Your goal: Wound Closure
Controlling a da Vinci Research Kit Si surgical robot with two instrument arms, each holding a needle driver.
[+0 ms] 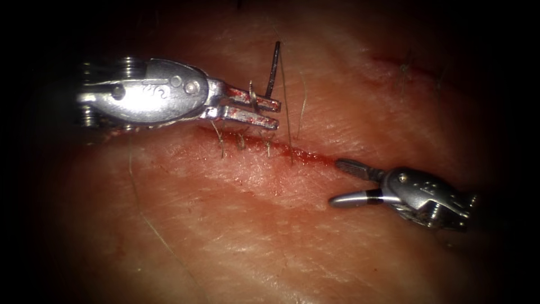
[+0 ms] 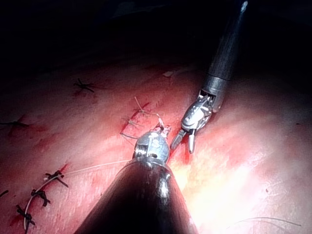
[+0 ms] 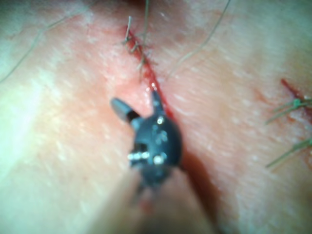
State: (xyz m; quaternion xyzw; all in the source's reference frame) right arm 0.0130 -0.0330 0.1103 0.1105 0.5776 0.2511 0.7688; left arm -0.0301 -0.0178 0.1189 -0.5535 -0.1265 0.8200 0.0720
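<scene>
Farther from the endoscope sits my right tool [image 1: 337, 183], its jaws spread wide and holding nothing. One jaw tip rests at the right-hand end of the cut [image 1: 281, 147]; the other hangs just over the tissue [image 1: 225, 225] on the near side. From my right wrist the same two jaws fork apart, one lying along the red line of the cut, the other angled away from it.

Across the cut, my left tool [image 1: 273, 112] holds the needle [image 1: 273, 68]. Its jaws look slightly parted, yet the needle is pinched in the upper one near its lower end. The dark shaft rises steeply clear of the tissue, on the far side of the cut. I cannot make out the needle's point or how much of its curve is hidden behind the jaw.

Thread [image 1: 285, 95] falls from beside the needle down to the cut, where short cut ends of thread [image 1: 242, 141] stand up from earlier stitches. Red fluid [image 1: 306, 155] lines the cut and smears both left jaws.

From my left wrist, my own shaft hides most of the left jaws.
</scene>
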